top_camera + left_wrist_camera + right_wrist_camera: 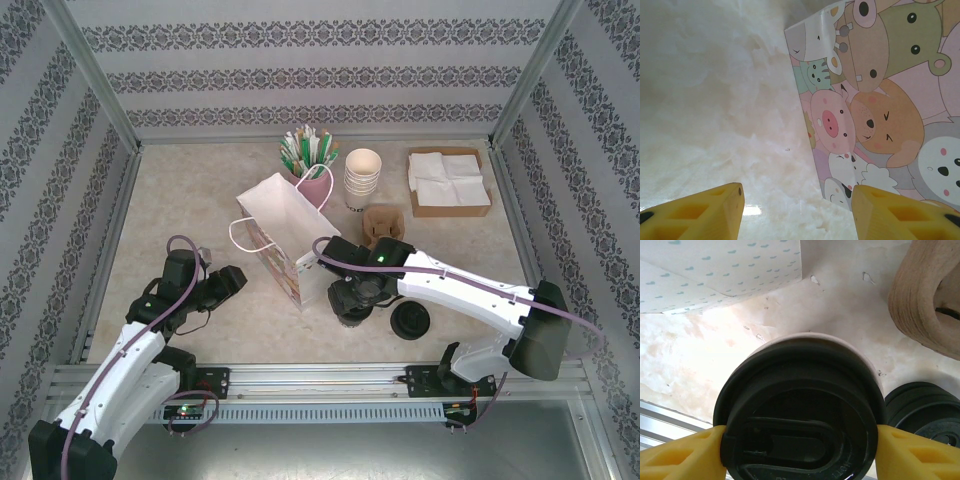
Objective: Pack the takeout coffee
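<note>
Yellow right fingers (680, 456) press both sides of the takeout coffee (800, 405).

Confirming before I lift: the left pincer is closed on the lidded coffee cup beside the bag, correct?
Not quite: it is the right pincer that is closed on the lidded coffee cup beside the bag, as the right wrist view shows. The left pincer is open, with nothing between its fingers.

Lid of takeout coffee (800, 415): black plastic, faint sheen. Matt printed paper bag (880, 110). Rough brown pulp carrier (922, 300).
</note>
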